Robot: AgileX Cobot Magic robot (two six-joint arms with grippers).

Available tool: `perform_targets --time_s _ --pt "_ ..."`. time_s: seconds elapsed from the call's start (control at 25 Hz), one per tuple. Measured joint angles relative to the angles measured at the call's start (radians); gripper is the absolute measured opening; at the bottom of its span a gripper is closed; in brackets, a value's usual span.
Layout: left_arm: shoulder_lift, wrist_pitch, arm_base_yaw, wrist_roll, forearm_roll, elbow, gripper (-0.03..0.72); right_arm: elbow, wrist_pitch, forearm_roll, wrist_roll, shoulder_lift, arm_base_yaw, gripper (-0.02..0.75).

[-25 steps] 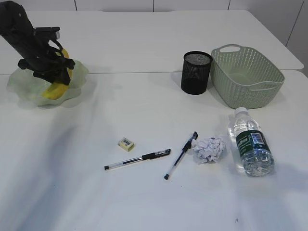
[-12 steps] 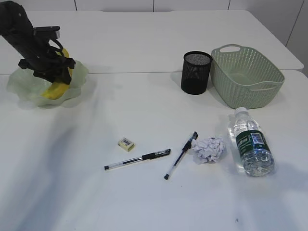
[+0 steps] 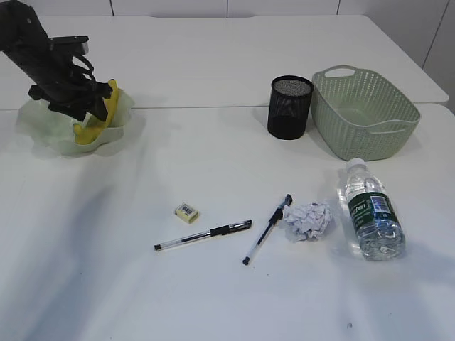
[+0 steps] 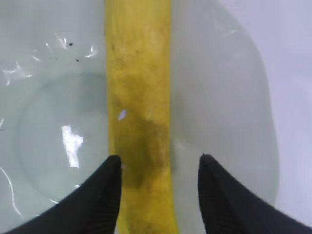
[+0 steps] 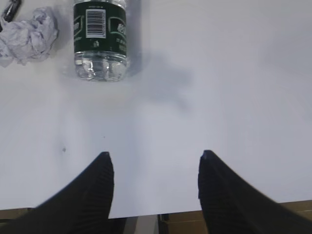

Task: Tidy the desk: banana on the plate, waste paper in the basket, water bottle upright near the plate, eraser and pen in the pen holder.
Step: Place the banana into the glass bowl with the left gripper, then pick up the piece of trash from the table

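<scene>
The yellow banana lies in the pale green plate at the far left, and my left gripper hangs just over it. Close up, the banana runs between the fingers of the left gripper: the left finger touches it, the right one stands clear, so the gripper is open. The water bottle lies on its side at the right beside the crumpled waste paper. The eraser and two pens lie mid-table. My right gripper is open over bare table near the front edge.
The black mesh pen holder and the green basket stand at the back right, side by side. From the right wrist, the bottle and the paper lie ahead to the left. The table's front edge runs just under the right fingers.
The left jaws have widened off the banana. Banana and plate have shifted a little right, the banana's upper end now a little lower. Nothing else moved.
</scene>
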Motion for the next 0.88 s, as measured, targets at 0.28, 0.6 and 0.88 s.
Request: perform_targets --time_s 0.28,0.6,0.88 --pt "0.0 0.021 0.0 0.0 -0.004 -0.099 0.358 0.0 -0.016 0.178 -0.052 0.066 0.0 0.421" --pt "-0.065 0.063 0.022 0.001 -0.013 -0.175 0.358 0.0 -0.074 0.44 -0.179 0.203 0.0 0.428" --pt "-0.179 0.087 0.041 0.001 -0.013 -0.179 0.358 -0.001 -0.164 0.59 -0.339 0.326 0.0 0.447"
